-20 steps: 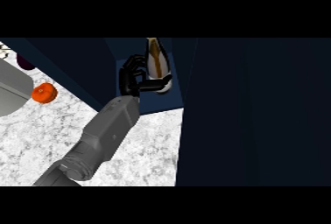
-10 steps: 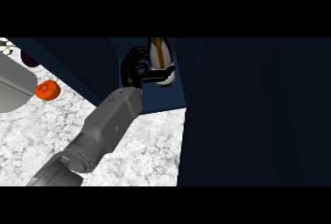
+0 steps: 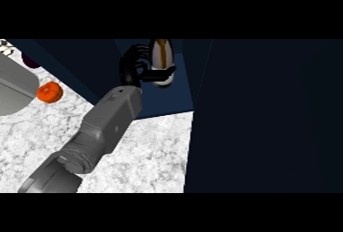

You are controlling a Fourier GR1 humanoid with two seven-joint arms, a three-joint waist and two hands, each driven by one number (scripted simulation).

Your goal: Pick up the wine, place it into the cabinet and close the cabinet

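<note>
1. Filling the right half of the head view, a dark navy cabinet door (image 3: pixel 268 118) stands as a tall panel and blocks everything behind it.
2. Left of it lies the white marbled counter (image 3: pixel 147 163), with the cabinet (image 3: pixel 87 63) opening dark above.
3. One grey forearm (image 3: pixel 100 131) rises diagonally from the lower left into that opening; it is probably the left arm, though the framing leaves this unsure.
4. At the far left sits a grey rounded object (image 3: pixel 13 90), cut off by the edge.
5. The wine (image 3: pixel 161 61) stands upright inside the cabinet, just beside the door's edge.
6. The left hand (image 3: pixel 137 68) curls its black fingers and thumb around the bottle.
7. A small orange item (image 3: pixel 49 92) rests near the grey object.
</note>
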